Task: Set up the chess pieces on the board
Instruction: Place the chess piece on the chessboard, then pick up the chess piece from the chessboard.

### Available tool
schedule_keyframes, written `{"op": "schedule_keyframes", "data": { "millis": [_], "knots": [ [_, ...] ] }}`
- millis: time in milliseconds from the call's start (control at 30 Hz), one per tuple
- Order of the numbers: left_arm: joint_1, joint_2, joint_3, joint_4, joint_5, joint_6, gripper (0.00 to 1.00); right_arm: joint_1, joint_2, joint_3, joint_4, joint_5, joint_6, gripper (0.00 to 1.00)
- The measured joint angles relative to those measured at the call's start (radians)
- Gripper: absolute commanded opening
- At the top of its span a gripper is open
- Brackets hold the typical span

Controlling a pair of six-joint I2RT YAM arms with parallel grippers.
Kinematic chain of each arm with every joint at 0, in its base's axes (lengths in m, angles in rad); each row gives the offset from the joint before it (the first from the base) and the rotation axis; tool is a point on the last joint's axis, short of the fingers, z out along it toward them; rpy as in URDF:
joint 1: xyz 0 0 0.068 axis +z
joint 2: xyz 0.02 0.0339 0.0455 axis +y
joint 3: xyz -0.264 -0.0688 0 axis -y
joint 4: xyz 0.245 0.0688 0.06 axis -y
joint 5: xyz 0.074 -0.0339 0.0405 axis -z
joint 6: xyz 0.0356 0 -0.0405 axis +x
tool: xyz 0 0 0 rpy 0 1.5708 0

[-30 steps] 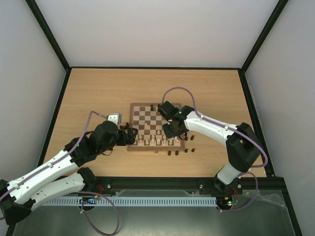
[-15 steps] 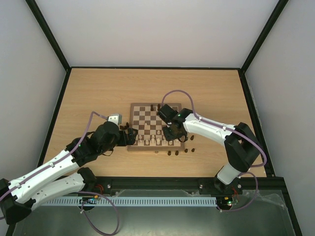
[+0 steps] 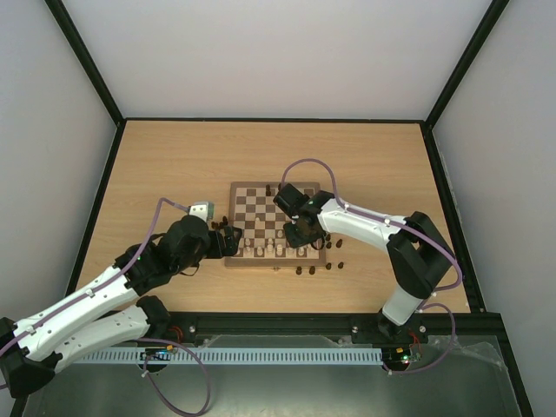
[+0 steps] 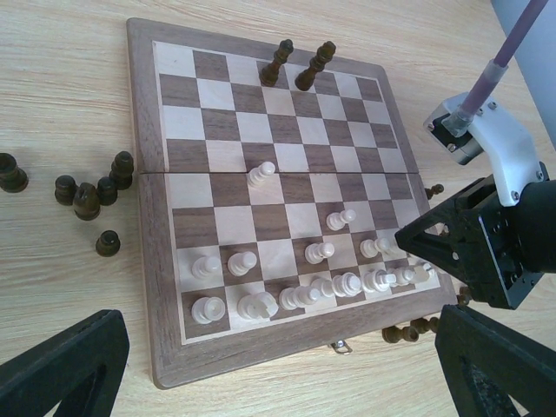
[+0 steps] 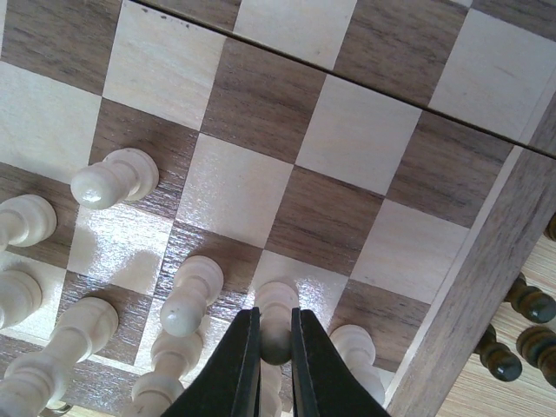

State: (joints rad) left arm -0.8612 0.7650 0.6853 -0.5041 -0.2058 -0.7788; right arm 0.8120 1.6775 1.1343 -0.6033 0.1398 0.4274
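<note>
The board (image 3: 261, 207) lies mid-table, with cream chessmen crowded on its near rows. Two dark chess pieces (image 4: 276, 62) stand on its far edge. More chess pieces lie on the table left of the board (image 4: 87, 198), and others lie right of it (image 3: 337, 245) and in front of it (image 3: 304, 270). My right gripper (image 5: 276, 334) is shut on the head of a cream pawn (image 5: 276, 302) standing on a light square near the board's right corner (image 5: 486, 261). In the top view the right gripper (image 3: 300, 230) is over that corner. My left gripper (image 3: 228, 239) hangs open at the board's left edge, and nothing is between its fingers (image 4: 61, 365).
Cream pawns (image 5: 113, 178) and taller cream pieces (image 5: 187, 300) stand close on both sides of the held pawn. Dark pieces (image 5: 530, 304) lie just past the board's border. A small metal latch (image 4: 340, 347) sticks out of the board's near edge. The right arm (image 4: 495, 234) overhangs the board's right side.
My right gripper has shifted slightly to the left over the board's near right squares and stayed shut. The left arm has not moved.
</note>
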Motion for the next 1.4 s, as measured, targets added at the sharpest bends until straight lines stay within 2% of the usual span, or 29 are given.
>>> {"op": "schedule_keyframes", "data": {
  "millis": [133, 333, 467, 700, 967, 1067, 1333, 1400],
  "knots": [
    [0.0, 0.0, 0.0, 0.0, -0.005, 0.0, 1.0, 0.0, 0.002, 0.002, 0.0, 0.001, 0.0, 0.06],
    [0.0, 0.006, 0.0, 0.0, -0.007, 0.0, 1.0, 0.0, 0.004, 0.003, 0.0, 0.002, -0.002, 0.24],
    [0.0, 0.032, 0.0, 0.0, -0.014, 0.0, 0.99, 0.0, 0.004, 0.007, -0.004, 0.0, -0.005, 0.33],
    [0.0, 0.147, 0.029, -0.005, -0.035, 0.013, 0.99, 0.0, -0.039, 0.024, -0.011, -0.005, -0.009, 0.34],
    [0.009, 0.459, 0.253, -0.04, -0.058, 0.098, 0.86, 0.0, -0.198, 0.031, -0.033, -0.011, -0.009, 0.35],
    [0.021, 0.527, 0.299, -0.05, -0.052, 0.128, 0.8, 0.0, -0.271, 0.031, -0.051, -0.006, -0.008, 0.35],
    [0.092, 0.729, 0.397, -0.101, 0.021, 0.237, 0.52, 0.0, -0.447, 0.029, -0.083, -0.004, -0.001, 0.38],
    [0.097, 0.778, 0.433, -0.117, 0.029, 0.255, 0.48, 0.0, -0.466, 0.026, -0.083, -0.007, -0.001, 0.38]
  ]
}}
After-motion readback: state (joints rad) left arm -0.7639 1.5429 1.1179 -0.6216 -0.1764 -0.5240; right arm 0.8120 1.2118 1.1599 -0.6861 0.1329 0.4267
